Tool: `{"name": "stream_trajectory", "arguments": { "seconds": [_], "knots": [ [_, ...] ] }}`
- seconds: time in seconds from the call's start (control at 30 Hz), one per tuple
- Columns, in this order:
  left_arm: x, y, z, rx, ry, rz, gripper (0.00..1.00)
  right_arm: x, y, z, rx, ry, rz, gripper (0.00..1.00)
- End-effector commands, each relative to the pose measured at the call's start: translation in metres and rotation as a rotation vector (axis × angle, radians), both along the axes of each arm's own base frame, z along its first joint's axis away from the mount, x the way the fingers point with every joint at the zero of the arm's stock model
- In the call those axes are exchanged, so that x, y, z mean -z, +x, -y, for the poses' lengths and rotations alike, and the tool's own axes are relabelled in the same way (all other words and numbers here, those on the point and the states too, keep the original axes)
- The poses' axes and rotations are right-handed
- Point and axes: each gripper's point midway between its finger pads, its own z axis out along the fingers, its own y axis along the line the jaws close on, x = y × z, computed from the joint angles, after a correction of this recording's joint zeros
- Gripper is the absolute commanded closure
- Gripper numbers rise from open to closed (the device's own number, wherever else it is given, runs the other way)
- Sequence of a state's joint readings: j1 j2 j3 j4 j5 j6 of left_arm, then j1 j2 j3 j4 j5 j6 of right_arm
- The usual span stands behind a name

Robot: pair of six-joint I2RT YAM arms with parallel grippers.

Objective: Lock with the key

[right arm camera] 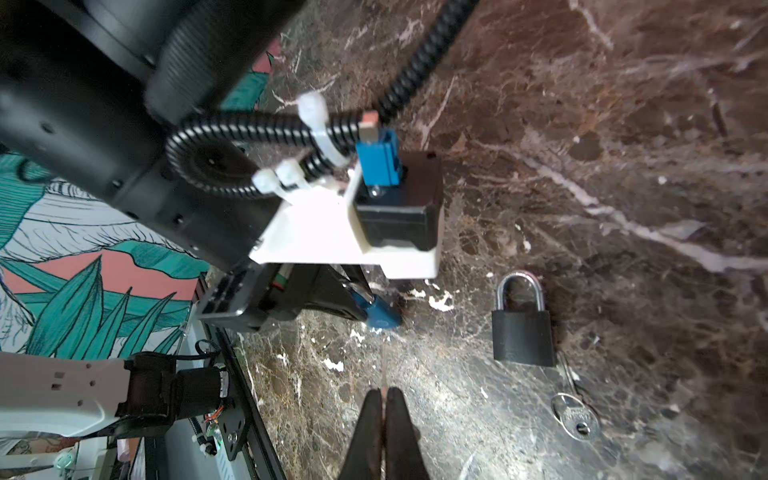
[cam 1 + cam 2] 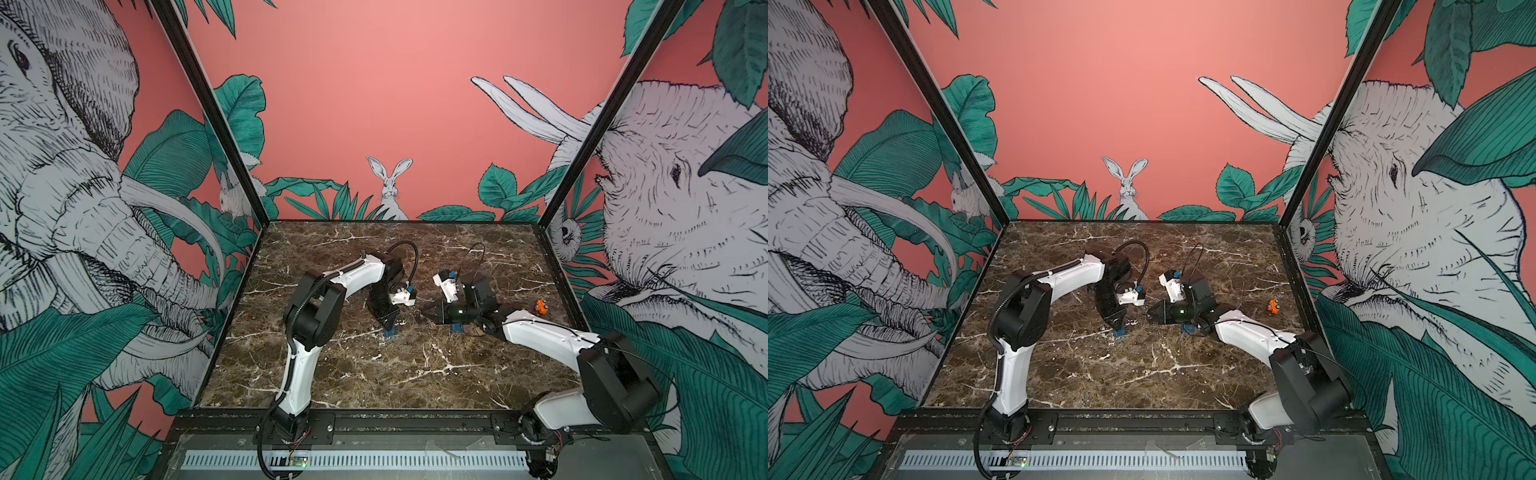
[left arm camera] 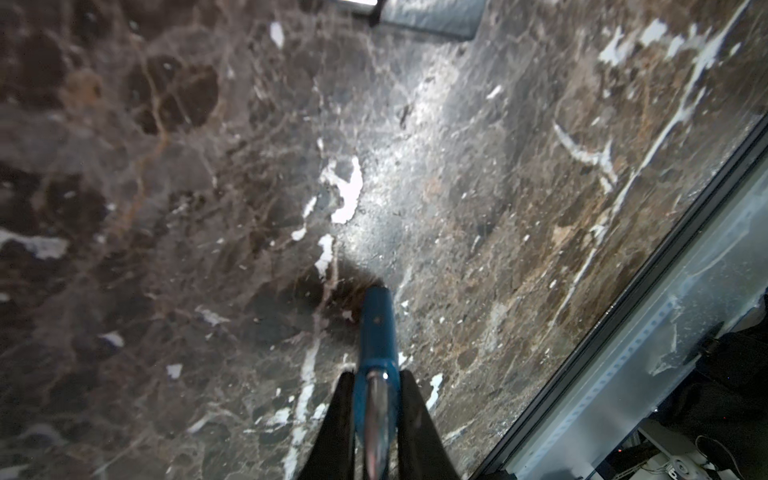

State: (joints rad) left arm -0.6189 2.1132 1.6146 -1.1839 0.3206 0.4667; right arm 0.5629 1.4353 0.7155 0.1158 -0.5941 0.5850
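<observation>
1. At the left of both top views, your left gripper [image 3: 376, 376] points down at the counter [image 3: 166, 208]. Its jaws pinch one blue padlock [image 3: 376, 324] at the shackle end, with the body's far end down at the counter.
2. Between the two arms lies one black padlock [image 1: 523, 336], flat on the counter. It is off to one side of the right jaws' line and apart from them. Its long axis runs roughly parallel to those jaws, shackle end away from the wrist, key end towards it.
3. One key [image 1: 577, 417] sits in that padlock's underside, its head resting on the counter. Whether the shackle is latched you cannot tell.
4. Your right gripper [image 1: 384, 392] is the nearer to the key. Its jaws are pressed together and empty, so they would likely have to spread and shift sideways to take it.
5. Under the right arm you see one further blue piece [image 2: 457, 328], too hidden to identify. Farthest right is one small orange object [image 2: 541, 306], well apart.
</observation>
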Motion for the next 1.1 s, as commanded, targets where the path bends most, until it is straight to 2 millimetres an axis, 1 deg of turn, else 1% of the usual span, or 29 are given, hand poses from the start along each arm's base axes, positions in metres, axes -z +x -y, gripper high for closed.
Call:
{"name": "stream_trajectory", "arguments": {
  "seconds": [0.0,0.07,0.1,0.13,0.2,0.27,0.37,0.47,0.53,0.57,0.67,0.73,0.77,0.8,0.83,0.9,0.97,1.03,1.07],
  "knots": [
    [0.005,0.011,-0.016,0.034,0.066,0.044,0.82,0.002,0.001,-0.006,0.000,0.010,0.016,1.00],
    [0.001,0.025,-0.018,0.021,0.068,0.104,0.73,0.006,-0.001,-0.008,-0.006,0.002,0.013,1.00],
    [-0.003,0.034,-0.019,0.013,0.068,0.141,0.66,0.007,-0.002,-0.009,-0.010,0.000,0.011,1.00],
    [-0.006,0.042,-0.019,0.004,0.066,0.174,0.47,0.007,-0.001,-0.011,-0.012,0.000,0.011,1.00],
    [-0.013,0.053,-0.020,0.006,0.073,0.217,0.39,0.009,-0.001,-0.013,-0.019,-0.003,0.010,1.00],
    [-0.019,0.060,-0.020,0.016,0.077,0.244,0.33,0.010,-0.001,-0.016,-0.025,-0.006,0.011,1.00],
    [-0.029,0.071,-0.019,0.016,0.077,0.300,0.32,0.011,0.000,-0.020,-0.030,-0.010,0.013,1.00],
    [-0.042,0.082,-0.021,-0.001,0.076,0.377,0.32,0.014,0.001,-0.024,-0.029,-0.012,0.014,1.00],
    [-0.057,0.093,-0.023,-0.042,0.067,0.470,0.31,0.016,0.003,-0.025,-0.022,-0.017,0.012,1.00],
    [-0.065,0.102,-0.024,-0.073,0.060,0.537,0.30,0.016,0.004,-0.025,-0.017,-0.021,0.013,1.00],
    [-0.094,0.125,-0.028,-0.199,0.008,0.740,0.29,0.015,0.007,-0.025,0.006,-0.037,0.031,1.00],
    [-0.114,0.137,-0.033,-0.320,-0.038,0.883,0.21,0.016,0.012,-0.024,0.042,-0.047,0.041,1.00],
    [-0.122,0.139,-0.037,-0.379,-0.064,0.938,0.15,0.015,0.015,-0.024,0.059,-0.047,0.046,1.00],
    [-0.132,0.141,-0.043,-0.451,-0.090,0.995,0.07,0.015,0.018,-0.024,0.078,-0.048,0.051,1.00],
    [-0.143,0.141,-0.049,-0.526,-0.124,1.047,0.03,0.016,0.022,-0.024,0.102,-0.051,0.057,1.00],
    [-0.157,0.135,-0.061,-0.664,-0.190,1.120,0.03,0.015,0.028,-0.026,0.134,-0.055,0.068,1.00],
    [-0.171,0.127,-0.068,-0.789,-0.300,1.161,0.03,0.016,0.033,-0.028,0.165,-0.061,0.079,1.00],
    [-0.176,0.113,-0.074,-0.879,-0.417,1.177,0.03,0.016,0.038,-0.032,0.192,-0.068,0.095,1.00],
    [-0.180,0.107,-0.076,-0.919,-0.477,1.180,0.03,0.012,0.039,-0.035,0.200,-0.066,0.108,1.00]
  ]
}}
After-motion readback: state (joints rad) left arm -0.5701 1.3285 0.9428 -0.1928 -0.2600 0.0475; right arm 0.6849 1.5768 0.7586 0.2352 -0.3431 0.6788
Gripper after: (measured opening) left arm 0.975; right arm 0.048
